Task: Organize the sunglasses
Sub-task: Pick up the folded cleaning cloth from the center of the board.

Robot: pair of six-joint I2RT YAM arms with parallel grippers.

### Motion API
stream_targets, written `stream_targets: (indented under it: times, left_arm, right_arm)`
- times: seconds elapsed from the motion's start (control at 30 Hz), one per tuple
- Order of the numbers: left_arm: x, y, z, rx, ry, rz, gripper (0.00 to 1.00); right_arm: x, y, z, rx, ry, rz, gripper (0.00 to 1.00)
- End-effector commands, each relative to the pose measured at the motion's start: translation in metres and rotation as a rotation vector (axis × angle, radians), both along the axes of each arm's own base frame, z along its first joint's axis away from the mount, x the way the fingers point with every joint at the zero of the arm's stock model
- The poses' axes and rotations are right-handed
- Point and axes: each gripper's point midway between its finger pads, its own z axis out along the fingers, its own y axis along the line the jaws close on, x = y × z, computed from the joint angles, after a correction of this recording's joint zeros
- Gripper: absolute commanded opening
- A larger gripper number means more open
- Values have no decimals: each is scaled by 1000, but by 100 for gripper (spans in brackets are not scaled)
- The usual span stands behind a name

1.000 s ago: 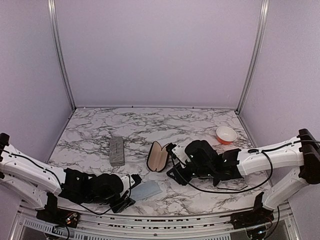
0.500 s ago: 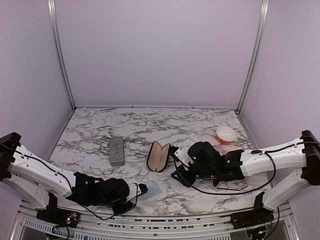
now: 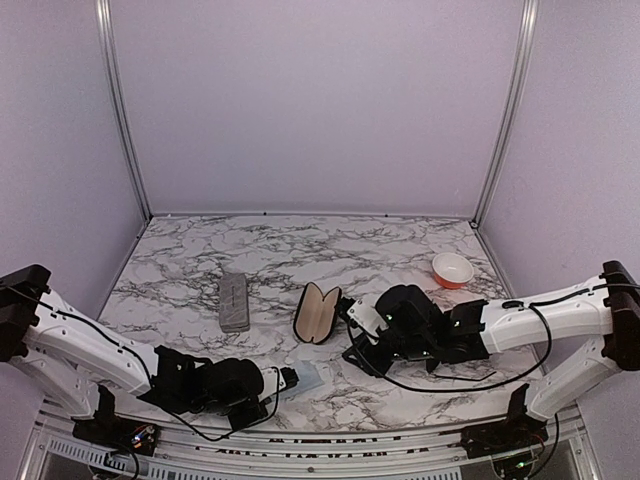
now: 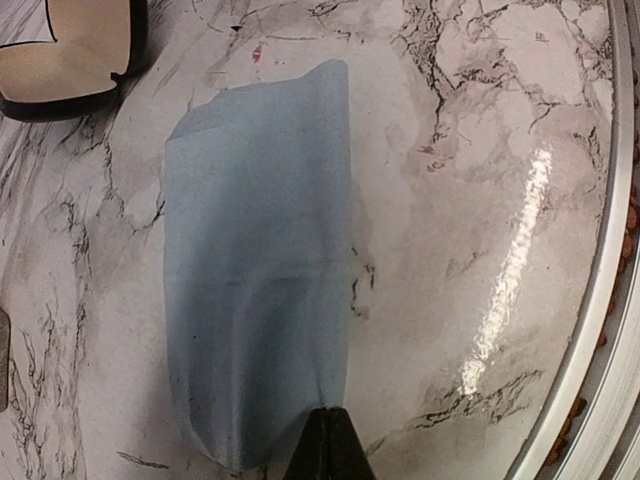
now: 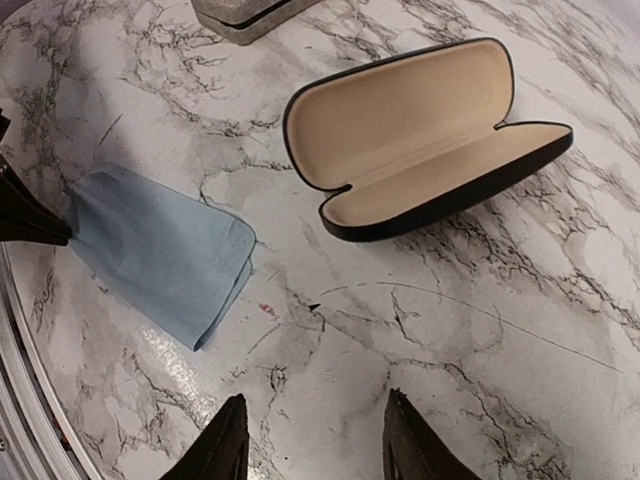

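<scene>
Cloth (image 4: 260, 270), blue, lies flat on marble table (image 4: 480, 150); L gripper (image 4: 325, 448) closed, tips pinching cloth's near edge. R gripper (image 5: 315, 450) has fingers apart w/ nothing betw. them, over bare table near black case (image 5: 420, 140), lid open, tan lining up. Sunglasses: cannot tell where, not made out in any view.

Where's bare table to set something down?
Free: table behind grey case, open case and bowl, wall to wall. Crowded: near edge, where cloth, left gripper, right gripper and open case bunch.
</scene>
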Motion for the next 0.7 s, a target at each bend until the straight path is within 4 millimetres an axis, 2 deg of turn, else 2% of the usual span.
stream_targets:
  times: [0.0, 0.07, 0.17, 0.23, 0.5, 0.67]
  left_arm:
    - [-1, -1, 8, -11, 6, 13, 0]
    - [-3, -2, 12, -38, 23, 21, 0]
    - [-5, 1, 15, -62, 39, 37, 0]
    - [-5, 5, 15, -74, 42, 50, 0]
    - [-7, 10, 8, -83, 62, 67, 0]
    - [-7, 13, 4, -82, 66, 79, 0]
  right_arm:
    - [-19, 15, 0, 30, 11, 152, 47]
    - [-32, 22, -2, 42, -24, 237, 48]
    - [-56, 36, 1, 65, -174, 394, 49]
    - [-63, 41, -2, 63, -246, 445, 49]
    - [-51, 66, -23, 5, -338, 498, 40]
    - [-47, 73, -39, -39, -352, 521, 34]
